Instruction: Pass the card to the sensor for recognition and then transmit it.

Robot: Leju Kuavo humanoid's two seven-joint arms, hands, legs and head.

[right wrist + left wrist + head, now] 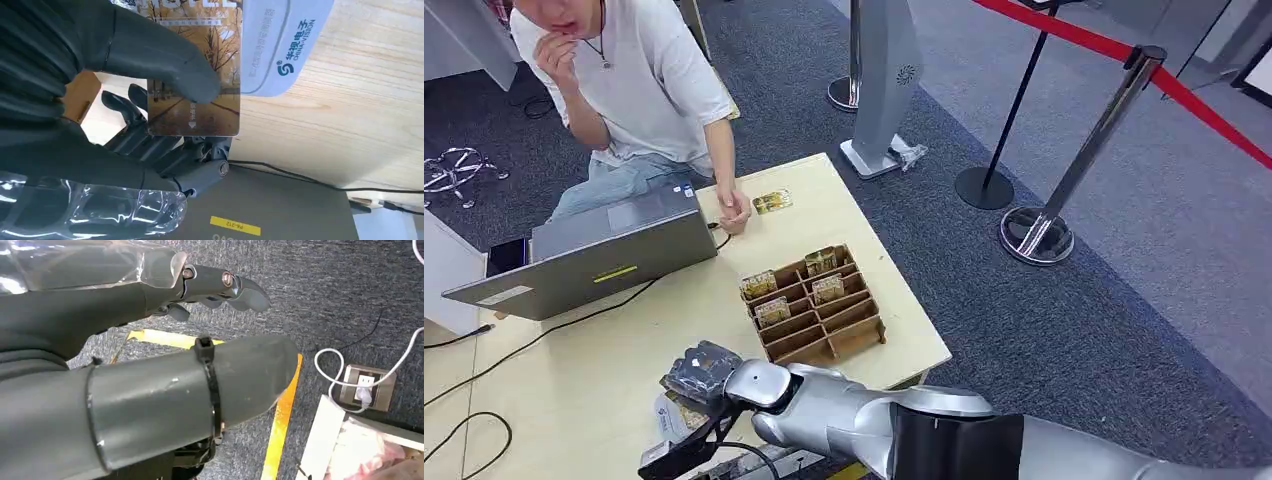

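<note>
My right hand point(699, 372) reaches across the front of the wooden table point(904, 320) and pinches a card point(200, 85) printed with autumn trees, the thumb point(165, 55) pressing its face. The card lies partly over the white and blue sensor point(285, 45), which sits by the table's front edge point(664, 418). Whether the card touches the sensor I cannot tell. A wooden slotted rack point(816, 305) in the middle of the table carries several similar cards. One more card point(772, 201) lies at the far edge near a person's hand point(735, 215). My left hand point(100, 310) hangs over the carpet, its fingers point(225, 285) spread and holding nothing.
A person sits behind an open grey laptop point(594, 265) at the table's far left, with black cables point(484, 370) running over the top. Chrome stanchions point(1036, 232) with a red belt stand on the carpet to the right. A floor socket point(367, 385) and yellow tape point(282, 425) lie below my left hand.
</note>
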